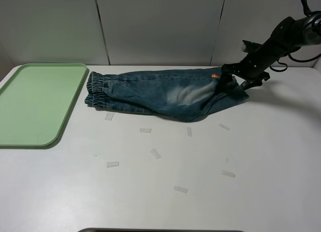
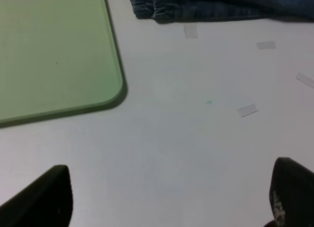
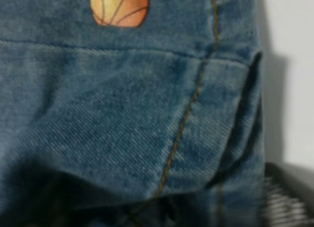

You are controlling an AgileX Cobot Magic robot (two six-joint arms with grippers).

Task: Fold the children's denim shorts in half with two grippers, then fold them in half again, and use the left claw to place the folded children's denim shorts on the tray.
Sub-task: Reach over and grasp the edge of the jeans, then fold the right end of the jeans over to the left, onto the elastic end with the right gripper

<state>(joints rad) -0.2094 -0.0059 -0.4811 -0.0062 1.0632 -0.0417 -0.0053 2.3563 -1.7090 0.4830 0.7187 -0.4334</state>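
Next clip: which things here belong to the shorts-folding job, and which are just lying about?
Job: denim shorts; green tray; left pincer; right pincer, at the shorts' end away from the tray.
Lying about: clear tape strips scattered on the white table.

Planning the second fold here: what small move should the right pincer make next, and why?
Probably close the right pincer on the right end of the shorts and confirm the grip. It sits at that edge and denim fills its wrist view, but a firm hold isn't visible. The left pincer hangs open over the table beside the tray, holding nothing.
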